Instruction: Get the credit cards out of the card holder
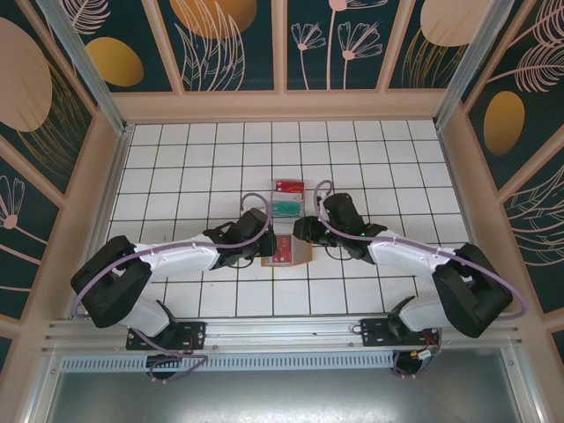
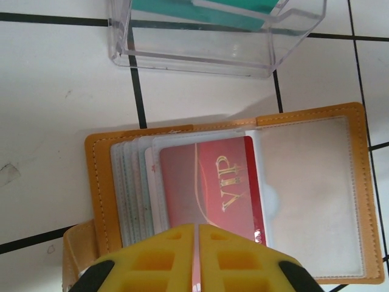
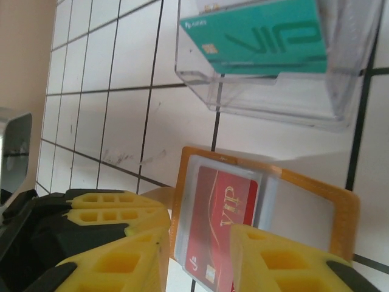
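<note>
Left jaws closing on red card (image 2: 206, 182)

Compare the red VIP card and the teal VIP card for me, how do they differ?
The red plastic VIP card is tucked in a clear sleeve of the open orange-tan folding card holder. The teal plastic VIP card sits in the clear plastic box beyond the holder. The red card's lettering is gold, while the teal card's is a darker teal. Both are flat rectangular cards marked VIP.
</note>
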You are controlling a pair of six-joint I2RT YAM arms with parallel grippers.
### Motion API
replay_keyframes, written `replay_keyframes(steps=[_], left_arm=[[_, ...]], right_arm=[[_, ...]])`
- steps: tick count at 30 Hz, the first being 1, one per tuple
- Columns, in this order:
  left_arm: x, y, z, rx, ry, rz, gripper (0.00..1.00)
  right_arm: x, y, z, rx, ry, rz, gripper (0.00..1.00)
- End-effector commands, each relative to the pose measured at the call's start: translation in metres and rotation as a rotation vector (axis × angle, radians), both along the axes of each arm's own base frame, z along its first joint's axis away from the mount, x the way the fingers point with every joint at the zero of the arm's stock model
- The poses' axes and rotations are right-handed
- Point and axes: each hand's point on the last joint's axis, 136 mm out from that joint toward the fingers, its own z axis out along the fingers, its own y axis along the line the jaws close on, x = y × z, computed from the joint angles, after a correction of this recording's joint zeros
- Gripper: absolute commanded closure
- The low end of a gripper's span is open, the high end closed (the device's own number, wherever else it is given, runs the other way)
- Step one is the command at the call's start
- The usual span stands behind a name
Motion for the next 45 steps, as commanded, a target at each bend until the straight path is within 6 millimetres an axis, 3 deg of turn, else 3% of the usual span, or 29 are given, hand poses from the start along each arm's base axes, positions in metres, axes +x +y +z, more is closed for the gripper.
replay_keyframes(steps=[1, 7, 15, 25, 32, 36, 45], left_arm=[[-0.004, 0.007, -0.015, 0.042, 0.019, -0.01, 0.88], [-0.007, 0.006, -0.025, 0.062, 0.049, -0.02, 0.91], [-0.01, 0.008, -0.03, 0.068, 0.067, -0.017, 0.94], [-0.013, 0.01, -0.035, 0.068, 0.085, -0.008, 0.96], [-0.016, 0.011, -0.04, 0.066, 0.101, -0.004, 0.99], [-0.017, 0.012, -0.041, 0.067, 0.108, 0.0, 1.0], [-0.023, 0.028, -0.06, 0.145, 0.161, 0.047, 1.0]], right_arm=[[-0.004, 0.014, -0.009, 0.031, 0.057, 0.049, 0.71], [-0.01, 0.019, -0.033, 0.019, 0.135, 0.081, 0.78], [-0.018, 0.023, -0.055, 0.025, 0.208, 0.105, 0.77], [-0.021, 0.022, -0.063, 0.019, 0.227, 0.104, 0.85], [-0.023, 0.025, -0.064, 0.033, 0.237, 0.119, 0.85], [-0.023, 0.025, -0.065, 0.036, 0.238, 0.12, 1.0], [-0.022, 0.005, -0.063, 0.009, 0.222, 0.067, 1.0]])
